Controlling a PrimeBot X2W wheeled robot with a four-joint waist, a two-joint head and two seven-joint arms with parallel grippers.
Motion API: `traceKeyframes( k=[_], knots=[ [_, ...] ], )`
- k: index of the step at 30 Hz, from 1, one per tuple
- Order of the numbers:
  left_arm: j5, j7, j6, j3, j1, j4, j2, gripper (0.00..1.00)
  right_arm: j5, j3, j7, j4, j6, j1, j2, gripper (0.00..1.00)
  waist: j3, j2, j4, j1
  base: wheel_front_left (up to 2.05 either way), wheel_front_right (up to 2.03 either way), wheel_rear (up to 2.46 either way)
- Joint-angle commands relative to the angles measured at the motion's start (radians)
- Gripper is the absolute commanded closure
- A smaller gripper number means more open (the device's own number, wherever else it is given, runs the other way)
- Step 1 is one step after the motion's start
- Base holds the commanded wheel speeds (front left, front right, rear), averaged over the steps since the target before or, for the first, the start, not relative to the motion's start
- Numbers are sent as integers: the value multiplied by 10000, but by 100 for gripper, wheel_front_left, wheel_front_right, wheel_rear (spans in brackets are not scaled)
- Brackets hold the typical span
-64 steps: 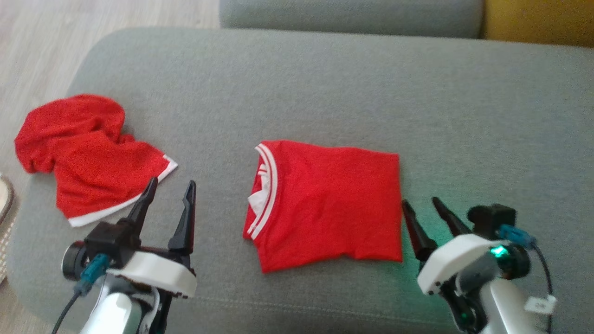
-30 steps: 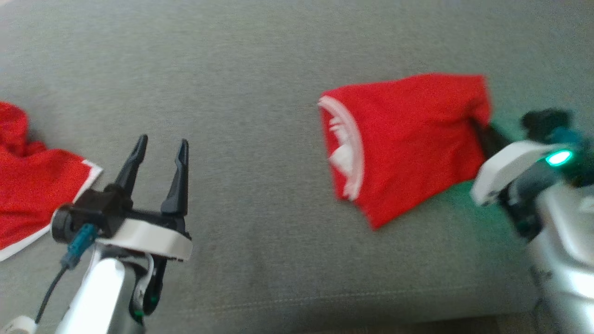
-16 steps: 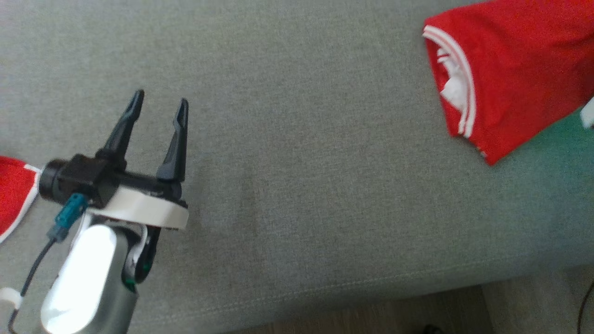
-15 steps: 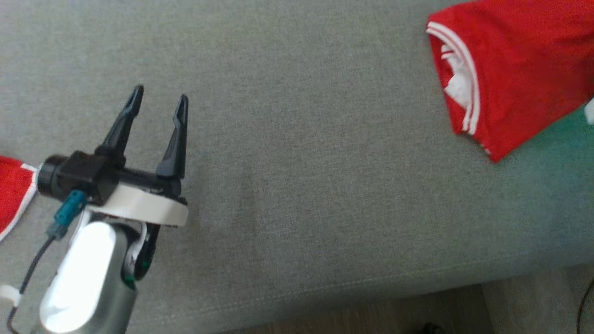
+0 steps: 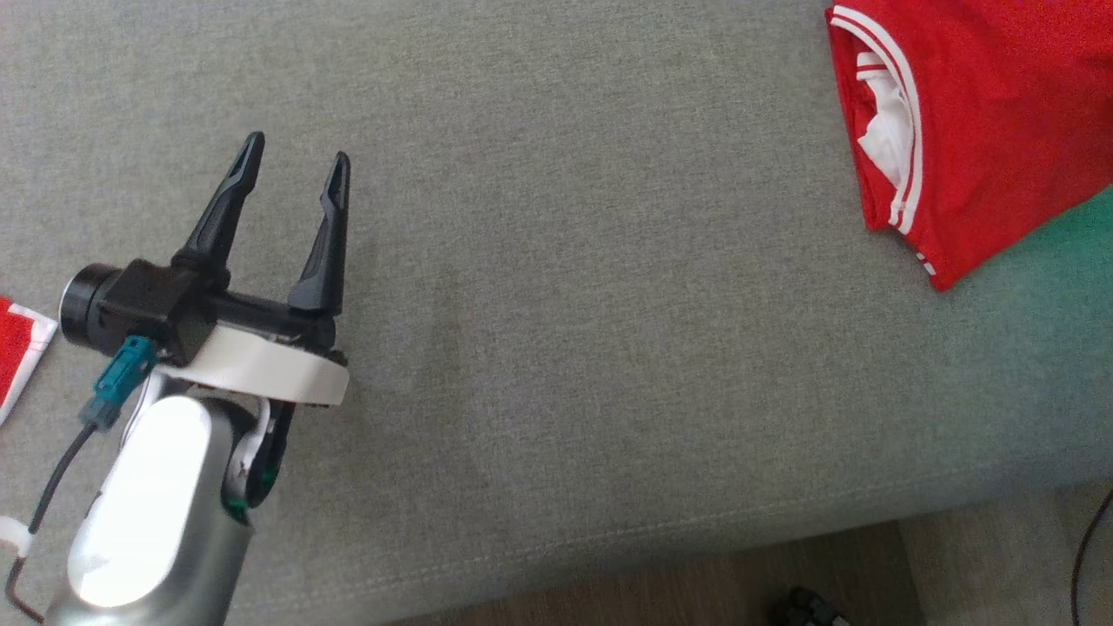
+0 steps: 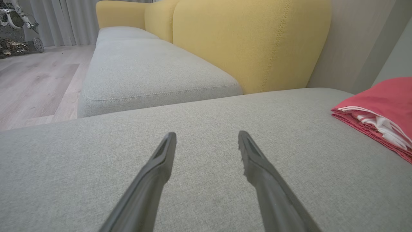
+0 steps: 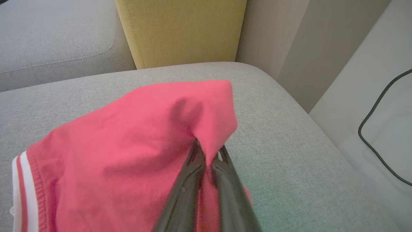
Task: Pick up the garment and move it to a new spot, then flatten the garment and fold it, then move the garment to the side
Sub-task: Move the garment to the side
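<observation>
At the far left edge of the head view, left of the left claw's wrist, a red cloth (image 5: 13,348) with white trim lies on the grey cushion (image 5: 565,304). The frame cuts off most of it, so its shape cannot be told. The left claw (image 5: 297,148) is held over bare cushion, its two dark fingers spread wide with nothing between them; its own wrist view shows the same gap (image 6: 206,134). Beyond its fingertips are another grey seat (image 6: 145,71) and a yellow sofa back (image 6: 251,42). Off to its left are wooden floor (image 6: 32,80) and curtains (image 6: 64,22), where some dark clutter (image 6: 16,29) is too small to make out.

Well to the right of the left claw is the garment (image 5: 983,130), a folded red shirt whose white-striped collar faces that claw. The head view's top and right edges cut it off. In the left wrist view its collar end (image 6: 386,93) rests on the cushion. The right claw (image 7: 208,149) is pinched tight on the garment's (image 7: 128,145) far edge. The cloth rises to a peak at the grip and drapes over the fingertips, hiding them.

A green tint (image 5: 1043,261) lies on the cushion beside the garment. Right of the right claw the cushion rounds off, and a black cable (image 7: 376,138) loops over pale floor (image 7: 386,96). At the head view's bottom edge a dark object (image 5: 804,604) is cut off and unclear
</observation>
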Motion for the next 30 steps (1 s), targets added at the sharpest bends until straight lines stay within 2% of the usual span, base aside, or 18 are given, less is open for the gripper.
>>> traceKeyframes(
  k=[1, 8, 12, 16, 22, 25, 30],
  knots=[
    [32, -109, -17, 328, -274, -276, 302, 0, -37, 85, -183, -300, -7, -221, -130, 0, -24, 0, -23, -1, 0, 0, 0],
    [5, -112, 16, 343, -232, -272, 338, 0, -56, 175, -510, -303, -7, -174, -124, 0, -83, 0, -74, -1, 0, 0, 0],
    [-65, -113, 51, 367, -115, -183, 324, 0, -451, 169, -1124, -556, -7, 71, 80, 0, -267, 0, -51, -1, 0, 0, 0],
    [-198, -115, 196, 483, 199, -33, 262, 0, -1036, 31, -1872, -1221, -7, 712, 1029, 0, -633, 0, -27, -1, 0, 0, 0],
    [-410, -117, 404, 682, 780, 44, 141, 0, -1512, 464, -2435, -2531, -7, 2147, 2708, 0, -1258, 0, 221, -1, 0, 0, 0],
    [-487, -118, 489, 760, 1035, 38, 76, 0, -1476, 824, -2599, -3044, -7, 2746, 3177, 0, -1540, 0, 466, -1, 0, 0, 0],
    [-577, -119, 620, 908, 1495, 75, 8, 0, -1467, 1380, -2733, -3738, -7, 3559, 3499, 0, -2043, 0, 915, -1, 0, 0, 0]
  ],
)
